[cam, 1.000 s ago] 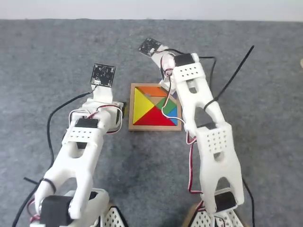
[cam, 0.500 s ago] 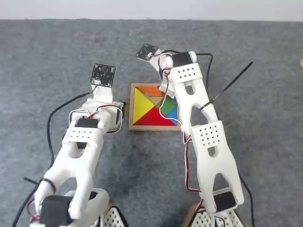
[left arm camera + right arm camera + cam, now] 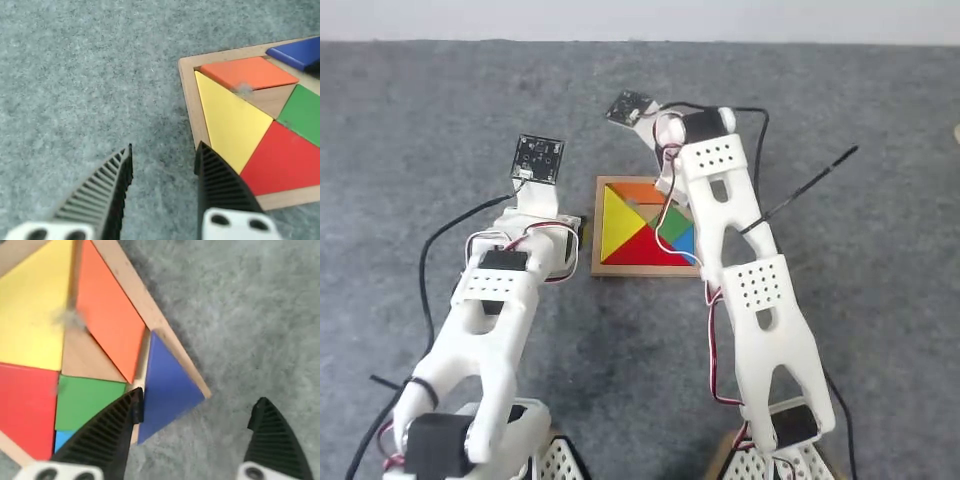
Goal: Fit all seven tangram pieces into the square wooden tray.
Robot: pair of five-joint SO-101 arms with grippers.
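At the tray's (image 3: 129, 282) rim, a blue triangle (image 3: 167, 385) overhangs beneath the spread right tool (image 3: 198, 400); the left tool (image 3: 165, 149) is spread too.

Bare table (image 3: 440, 120) lies open left of the tray (image 3: 640, 270); the right arm (image 3: 720, 190) overhangs its right edge.

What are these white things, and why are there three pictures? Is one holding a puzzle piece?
They are two robot arms, the left arm and the right arm, on a grey mat. One picture looks down from above; the other two come from small cameras on the arms' wrists. Between the arms lies a wooden tray of coloured puzzle shapes. The black claws are end effectors: the left end effector is open over the mat, the right end effector is open near a blue triangle lying across the tray's rim. Neither holds anything.
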